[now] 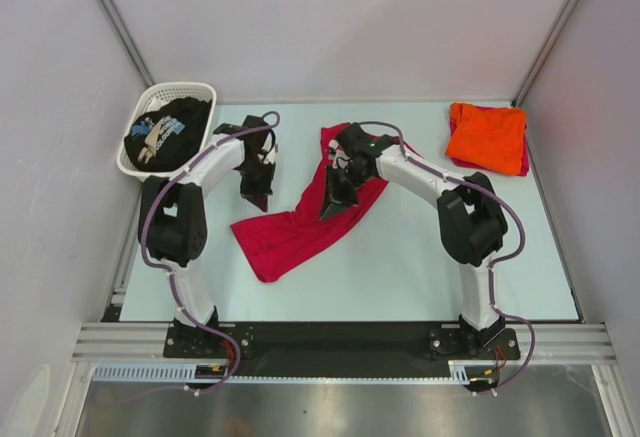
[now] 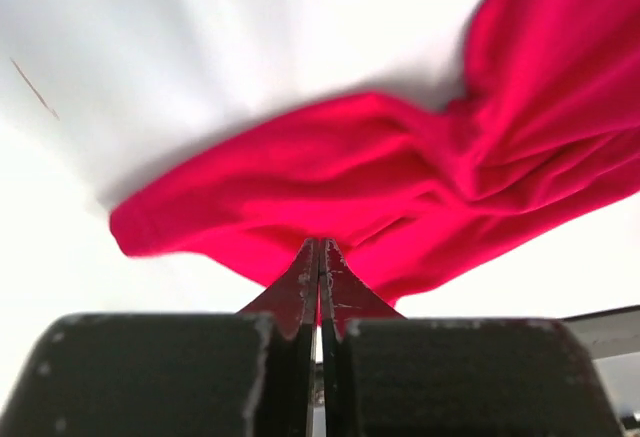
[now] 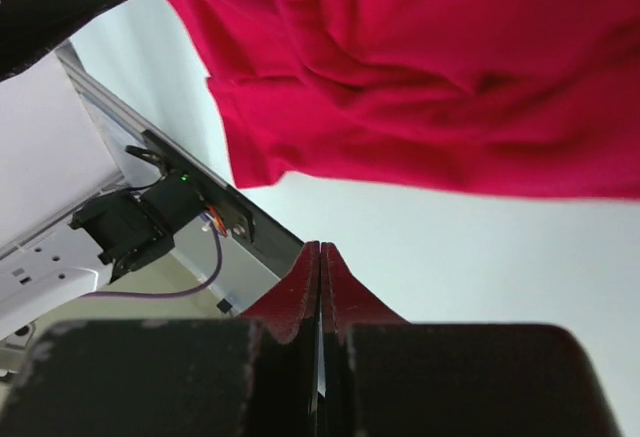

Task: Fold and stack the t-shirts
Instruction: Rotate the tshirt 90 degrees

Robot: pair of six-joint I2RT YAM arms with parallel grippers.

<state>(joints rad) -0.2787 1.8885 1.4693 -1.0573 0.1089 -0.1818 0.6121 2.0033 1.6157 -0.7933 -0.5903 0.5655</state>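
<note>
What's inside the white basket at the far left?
A bunched black t-shirt with pale print fills the basket. Anything beneath the shirt is covered, so I cannot tell.

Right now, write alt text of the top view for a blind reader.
A crumpled red t-shirt lies in the middle, the right claw over it, the left claw beside it. Folded orange t-shirt far right; black t-shirt in a white basket far left.
</note>
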